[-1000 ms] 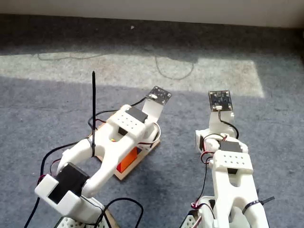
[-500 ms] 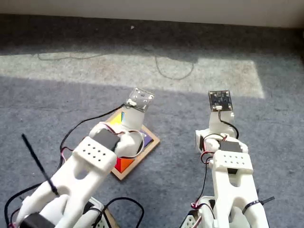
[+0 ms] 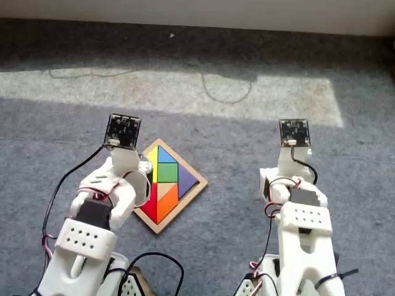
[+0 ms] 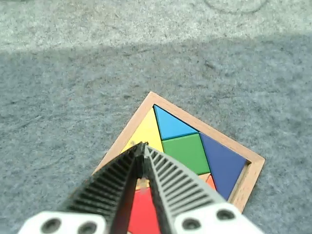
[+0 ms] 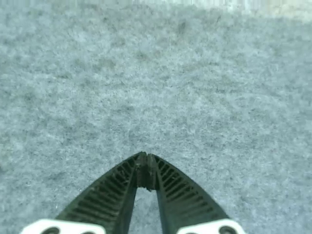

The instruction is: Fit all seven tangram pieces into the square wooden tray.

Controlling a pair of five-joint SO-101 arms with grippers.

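- One wooden tray (image 3: pixel 199 183) lies on the grey carpet (image 3: pixel 247 209). It is turned corner-on like a diamond and sits just beside the left arm (image 3: pixel 102 197), well apart from the right arm (image 3: pixel 300 213).
- The tangram pieces (image 3: pixel 168 179) lie flat inside it, edge to edge. Six can be counted: a yellow piece (image 4: pixel 145 130), blue piece (image 4: pixel 170 126), green piece (image 4: pixel 187 152), dark blue piece (image 4: pixel 222 163), red piece (image 4: pixel 141 214) and orange piece (image 3: pixel 168 198). A seventh cannot be made out for sure.
- There are two arms, each with one gripper. The left gripper (image 4: pixel 143 148) has its fingers pressed together with nothing between them, its tip over the tray's yellow corner. The right gripper (image 5: pixel 146 163) is likewise closed and empty, over bare carpet.
- A second ago the left arm lay across the tray and covered most of it. It has since swung back to the tray's left, uncovering the pieces. The right arm has barely shifted.
- The left arm hides the tray's near-left rim, and the left gripper's fingers cover its nearer part.
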